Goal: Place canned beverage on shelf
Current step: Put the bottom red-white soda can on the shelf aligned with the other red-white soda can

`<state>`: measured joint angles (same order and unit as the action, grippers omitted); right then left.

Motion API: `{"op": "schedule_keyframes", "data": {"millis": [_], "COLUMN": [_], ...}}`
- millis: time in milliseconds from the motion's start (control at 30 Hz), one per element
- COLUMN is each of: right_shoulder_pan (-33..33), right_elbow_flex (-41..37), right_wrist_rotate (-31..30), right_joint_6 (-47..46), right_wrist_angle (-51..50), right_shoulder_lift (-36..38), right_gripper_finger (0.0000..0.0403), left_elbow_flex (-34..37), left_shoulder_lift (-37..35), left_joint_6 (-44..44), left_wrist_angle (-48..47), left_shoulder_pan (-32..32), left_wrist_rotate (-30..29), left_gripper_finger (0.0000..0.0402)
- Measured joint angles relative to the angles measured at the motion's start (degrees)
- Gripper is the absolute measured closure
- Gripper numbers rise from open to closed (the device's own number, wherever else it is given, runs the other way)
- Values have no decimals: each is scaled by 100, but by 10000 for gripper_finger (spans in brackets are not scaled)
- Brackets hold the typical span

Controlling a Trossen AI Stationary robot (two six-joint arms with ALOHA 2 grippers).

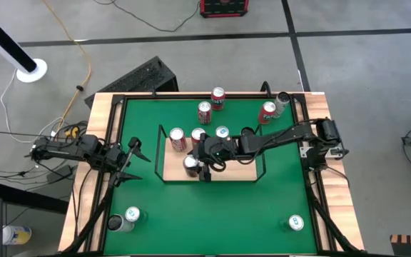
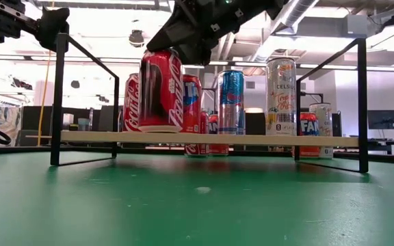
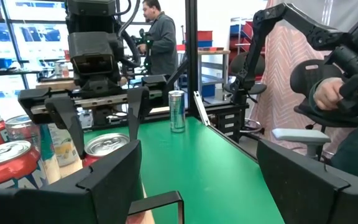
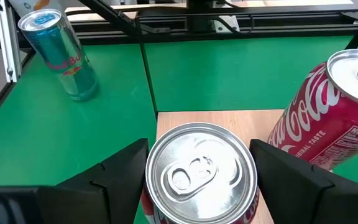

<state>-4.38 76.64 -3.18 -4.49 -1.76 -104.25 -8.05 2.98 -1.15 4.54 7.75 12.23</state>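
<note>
1. The high view looks straight down from above, far enough off to take in the whole green counter (image 1: 277, 200), both arms and the floor around.
2. The low view sits at counter height at the near edge, facing level across the shelf (image 2: 204, 139) into the room beyond.
3. The left wrist view looks from the left side across the counter towards the right arm, with people in the room behind.
4. The right wrist view looks steeply down, very close above a red can (image 4: 201, 177) on the shelf.
5. All four views share the shelf and that can (image 1: 191, 165), which the low view (image 2: 160, 89) shows nearest.
</note>
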Motion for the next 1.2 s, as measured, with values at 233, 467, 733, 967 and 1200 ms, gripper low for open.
{"op": "schedule_keyframes", "data": {"millis": [233, 467, 733, 967, 1200], "right_shoulder_pan": [-2, -40, -581, -975, -1025], "right_elbow_flex": [4, 22, 190, 30, 22], "right_wrist_rotate": [4, 34, -540, -1643, -2019], "right_joint_6": [140, 379, 322, -4, -179], "right_wrist_angle": [57, -103, -1480, -1820, -1821], "right_shoulder_lift": [4, 184, 875, 423, -9], "right_gripper_finger": [81, 79, 87, 147, 283], "left_elbow_flex": [0, 0, 0, 0, 0], "left_shoulder_lift": [0, 0, 0, 0, 0], "left_joint_6": [1, 2, 4, 50, 20], "left_wrist_angle": [-2, -7, -22, -46, -41], "left_shoulder_pan": [0, 0, 0, 0, -1], "left_wrist_rotate": [0, 0, 2, 0, -26], "left_gripper_finger": [95, 95, 95, 95, 95]}}
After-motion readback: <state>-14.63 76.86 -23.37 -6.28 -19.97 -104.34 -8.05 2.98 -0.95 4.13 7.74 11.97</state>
